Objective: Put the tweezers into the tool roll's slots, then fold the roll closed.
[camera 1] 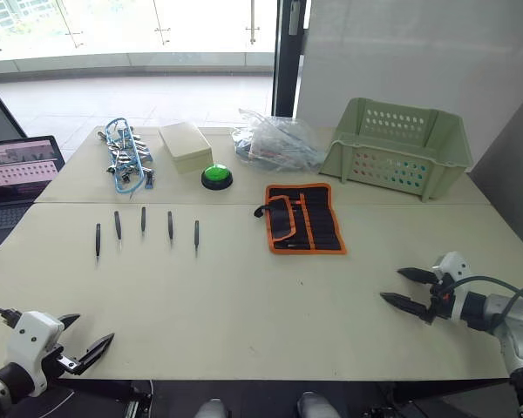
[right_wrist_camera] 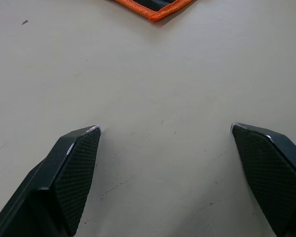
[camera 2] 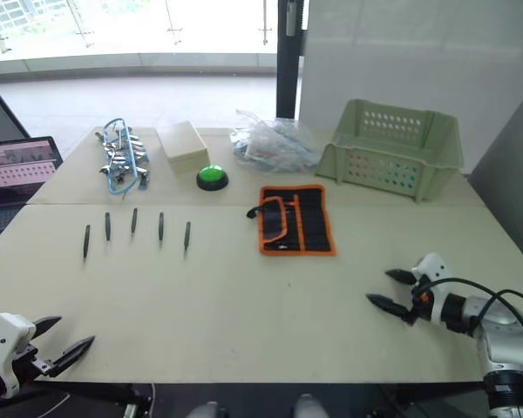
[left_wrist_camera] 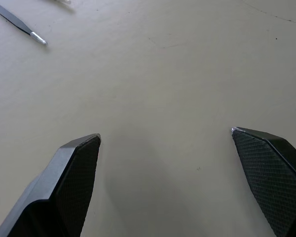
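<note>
Lying flat, tool roll (camera 1: 304, 219) (unfolded) well beyond right tool (camera 1: 404, 287).

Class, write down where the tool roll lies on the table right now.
The tool roll lies open, right of centre on the table, in front of the green button and the green basket.

- Table (camera 1: 244, 305): matt, smooth beige top.
- Tool roll (camera 1: 303, 218): black cloth, orange fabric edging.
- Tweezers (camera 1: 144, 228): dark matt bodies, bare metal tips.
- Basket (camera 1: 399, 146): pale green perforated plastic.
- Gripper fingers (right_wrist_camera: 74, 173): black with fine cross-hatched texture.
- Bag (camera 1: 275, 139): clear crinkled plastic.
</note>
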`<state>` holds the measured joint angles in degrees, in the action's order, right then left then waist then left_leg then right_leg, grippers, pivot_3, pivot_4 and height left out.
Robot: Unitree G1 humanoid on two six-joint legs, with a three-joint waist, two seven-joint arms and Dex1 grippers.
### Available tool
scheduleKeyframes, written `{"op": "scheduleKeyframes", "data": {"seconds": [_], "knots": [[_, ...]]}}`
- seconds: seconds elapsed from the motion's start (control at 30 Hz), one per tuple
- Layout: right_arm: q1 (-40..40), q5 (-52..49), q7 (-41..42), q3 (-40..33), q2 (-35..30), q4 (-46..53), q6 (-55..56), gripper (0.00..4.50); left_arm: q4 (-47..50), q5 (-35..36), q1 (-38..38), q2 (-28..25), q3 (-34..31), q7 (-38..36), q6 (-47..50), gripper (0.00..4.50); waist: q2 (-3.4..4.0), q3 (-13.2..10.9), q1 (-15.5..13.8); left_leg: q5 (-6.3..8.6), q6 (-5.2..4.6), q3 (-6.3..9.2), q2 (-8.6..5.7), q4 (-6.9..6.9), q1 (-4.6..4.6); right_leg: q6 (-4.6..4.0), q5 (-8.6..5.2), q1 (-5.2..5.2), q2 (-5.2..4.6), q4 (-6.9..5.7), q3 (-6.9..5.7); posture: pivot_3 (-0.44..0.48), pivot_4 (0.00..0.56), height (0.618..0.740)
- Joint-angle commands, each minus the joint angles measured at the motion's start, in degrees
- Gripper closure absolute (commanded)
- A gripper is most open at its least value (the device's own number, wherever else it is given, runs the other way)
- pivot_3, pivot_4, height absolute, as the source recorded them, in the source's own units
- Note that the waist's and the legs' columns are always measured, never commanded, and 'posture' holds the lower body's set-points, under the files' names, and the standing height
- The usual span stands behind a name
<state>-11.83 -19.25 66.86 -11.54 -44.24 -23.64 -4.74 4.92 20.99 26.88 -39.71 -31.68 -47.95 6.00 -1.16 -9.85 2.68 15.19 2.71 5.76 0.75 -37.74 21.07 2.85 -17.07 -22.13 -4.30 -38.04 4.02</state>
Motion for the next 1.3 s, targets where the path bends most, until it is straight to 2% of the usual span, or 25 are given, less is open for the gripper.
{"op": "scheduleKeyframes", "data": {"seconds": [0.03,0.13,0.23,0.37,0.47,0.6,0.7,0.77,0.83,1.0,1.13,1.3], "knots": [[-1.12,0.15,0.48,-0.79,-0.99,-1.01,1.84,0.02,0.49,0.97,-1.24,-1.11,-0.4,-0.38,1.66,0.0,0.0,0.0,-0.01,0.0,0.0,0.0,0.0,0.0,0.0,0.0,0.0,0.0,0.0,0.0,0.0,0.0,0.15,0.74],[-2.05,0.21,-0.38,-1.09,-0.33,-2.52,2.5,0.02,1.66,1.67,-4.08,-1.75,-0.44,0.44,3.14,0.0,0.0,0.0,-0.12,-0.01,0.01,0.0,0.0,-0.01,0.0,0.0,0.0,0.0,0.01,-0.01,-0.01,0.0,0.15,0.74],[-2.0,-1.34,-1.83,-2.09,0.68,-2.05,0.49,0.02,3.26,0.01,-3.42,-3.48,1.03,-1.26,4.14,0.0,-0.01,0.0,-0.11,-0.01,0.02,0.01,0.0,-0.02,0.01,0.0,0.0,0.0,0.0,-0.01,-0.01,0.0,0.15,0.74],[-0.88,-3.01,-7.64,-2.89,2.85,4.53,-6.12,0.02,9.13,7.45,-5.43,-3.93,-0.15,-2.86,10.32,0.0,-0.01,-0.01,-0.05,0.01,-0.01,0.01,0.01,0.0,0.04,0.0,0.0,-0.02,0.0,0.0,-0.01,0.0,0.15,0.74],[-0.39,-5.92,-11.47,-1.62,4.94,13.16,-15.36,0.02,14.97,15.27,-7.23,-3.85,-1.63,-3.46,15.75,0.0,0.0,-0.01,-0.01,0.0,0.0,0.04,0.02,0.0,0.05,0.0,0.01,-0.03,0.0,-0.04,-0.01,0.0,0.15,0.74],[-4.86,-10.62,-21.05,0.92,10.28,23.5,-32.04,0.02,22.37,26.21,-10.31,-4.31,-2.92,-0.3,24.46,0.0,0.0,-0.02,0.26,0.0,0.0,0.05,0.06,-0.01,0.05,-0.01,0.01,-0.05,0.03,-0.05,0.0,0.0,0.15,0.74],[-9.77,-12.84,-25.25,4.53,13.89,27.44,-43.44,0.02,25.58,29.98,-11.59,-4.69,-3.36,1.63,27.86,0.0,0.05,-0.04,0.54,-0.01,0.01,0.09,0.06,-0.01,0.05,-0.02,0.02,-0.08,0.06,-0.09,0.0,0.0,0.15,0.74],[-13.1,-14.85,-28.72,4.26,17.72,27.32,-47.23,0.02,26.73,30.1,-11.75,-4.9,-3.25,2.55,28.5,0.0,0.05,-0.04,0.49,0.0,0.01,0.13,0.06,0.01,0.06,-0.02,0.02,-0.09,0.08,-0.07,-0.02,0.0,0.15,0.74],[-17.82,-14.37,-33.51,4.62,23.15,25.21,-47.72,0.02,27.7,30.32,-11.78,-4.86,-3.55,3.58,28.93,0.0,0.06,-0.05,0.56,0.0,0.01,0.15,0.04,0.02,0.09,-0.02,0.02,-0.14,0.08,-0.05,-0.02,0.0,0.15,0.74],[-24.76,-12.3,-41.01,5.61,31.28,19.42,-47.87,0.02,29.03,30.69,-11.47,-4.75,-4.23,4.41,29.31,0.0,0.1,-0.08,0.62,-0.01,0.02,0.15,0.03,0.02,0.13,-0.03,0.02,-0.21,0.07,-0.06,-0.03,0.0,0.15,0.74],[-26.95,-10.92,-44.56,5.44,34.01,16.12,-47.14,0.02,30.46,32.32,-12.39,-4.84,-4.88,5.54,29.28,0.0,0.1,-0.08,0.07,-0.01,0.02,0.17,-0.01,0.02,0.14,-0.05,0.03,-0.23,0.03,-0.06,-0.05,0.0,0.15,0.74],[-27.48,-11.16,-45.76,3.74,33.64,15.74,-46.88,0.02,31.46,33.97,-12.57,-4.92,-5.56,6.42,29.55,0.0,0.13,-0.09,0.01,-0.01,0.02,0.16,-0.01,0.03,0.17,-0.05,0.03,-0.27,0.03,-0.06,-0.05,0.0,0.15,0.74]]}}
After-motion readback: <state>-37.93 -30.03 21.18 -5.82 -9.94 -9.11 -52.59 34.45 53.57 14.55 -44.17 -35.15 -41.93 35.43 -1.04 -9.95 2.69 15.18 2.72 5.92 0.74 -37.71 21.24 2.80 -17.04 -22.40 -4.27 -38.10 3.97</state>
